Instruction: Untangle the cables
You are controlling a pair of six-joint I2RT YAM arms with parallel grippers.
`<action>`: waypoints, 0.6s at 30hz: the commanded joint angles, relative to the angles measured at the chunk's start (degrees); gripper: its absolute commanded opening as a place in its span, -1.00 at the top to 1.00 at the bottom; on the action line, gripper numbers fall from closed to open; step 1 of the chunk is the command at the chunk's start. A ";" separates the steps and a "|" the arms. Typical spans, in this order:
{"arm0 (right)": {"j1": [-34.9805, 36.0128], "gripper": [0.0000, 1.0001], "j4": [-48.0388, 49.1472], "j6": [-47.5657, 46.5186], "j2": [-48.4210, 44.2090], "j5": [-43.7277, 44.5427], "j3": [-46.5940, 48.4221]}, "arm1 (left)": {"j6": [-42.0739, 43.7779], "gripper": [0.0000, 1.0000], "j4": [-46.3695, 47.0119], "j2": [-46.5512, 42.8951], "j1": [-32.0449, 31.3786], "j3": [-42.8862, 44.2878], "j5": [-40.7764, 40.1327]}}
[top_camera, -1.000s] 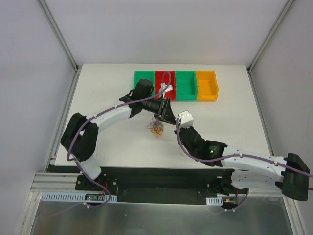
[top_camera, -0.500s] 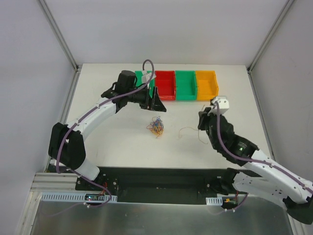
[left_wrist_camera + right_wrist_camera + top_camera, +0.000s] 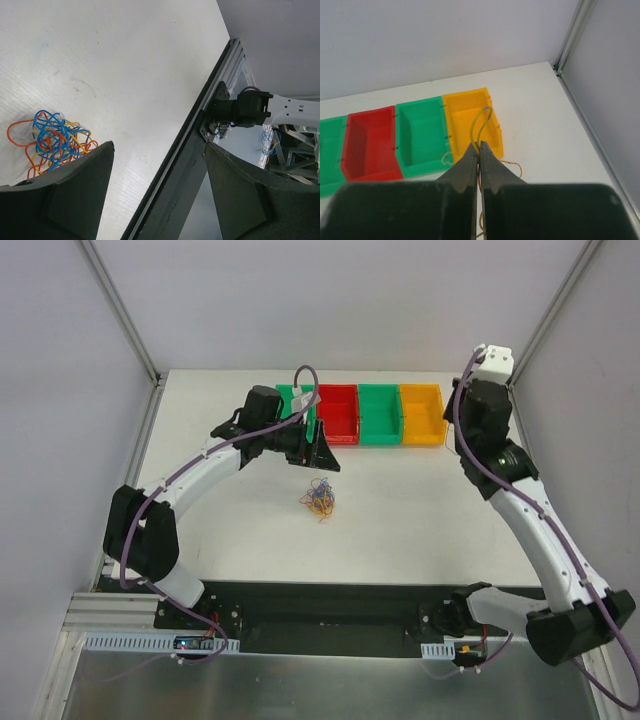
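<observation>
The cables (image 3: pixel 319 500) lie as a small tangle of orange, blue and yellow loops on the white table (image 3: pixel 230 530). My left gripper (image 3: pixel 322 450) hovers just behind the tangle, open and empty. In the left wrist view the tangle (image 3: pixel 52 142) sits left of the open gripper (image 3: pixel 159 145). My right gripper (image 3: pixel 472 420) is raised high at the back right. In the right wrist view it (image 3: pixel 479 147) is shut on one thin yellow cable (image 3: pixel 481 122), which loops above the fingertips and hangs below them over the yellow bin (image 3: pixel 465 94).
A row of bins stands at the back of the table: green (image 3: pixel 290 398) partly behind my left arm, red (image 3: pixel 338 432), green (image 3: pixel 380 435), yellow (image 3: pixel 422 437). Metal frame posts rise at both back corners. The table's near edge shows in the left wrist view (image 3: pixel 190 150).
My right arm pulled a yellow cable out of the tangle, then rose and swung to the back right with it. My left gripper drew back left from the tangle and opened.
</observation>
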 commanded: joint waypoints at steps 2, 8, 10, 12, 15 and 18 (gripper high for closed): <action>-6.12 1.00 7.55 -4.40 9.88 -4.62 8.80 | -1.76 -0.46 0.24 0.36 -0.29 2.45 2.83; -8.50 1.00 9.93 -5.72 23.77 -6.13 15.84 | -0.88 -0.48 0.16 -1.84 -0.29 2.28 1.87; -8.76 1.00 12.56 -6.42 27.90 -6.13 17.25 | -0.80 -0.49 0.16 -2.37 -0.29 2.19 1.86; -9.02 1.00 13.88 -6.69 33.00 -6.82 18.57 | -0.62 -0.49 0.16 -2.63 -0.29 2.19 1.95; -9.38 1.00 15.38 -7.04 39.41 -7.80 21.47 | -0.27 -0.49 0.16 -2.37 -0.29 2.10 1.78; -10.60 1.00 15.56 -3.54 46.53 -9.19 24.63 | -0.18 -0.49 0.16 -1.49 -0.29 2.10 1.95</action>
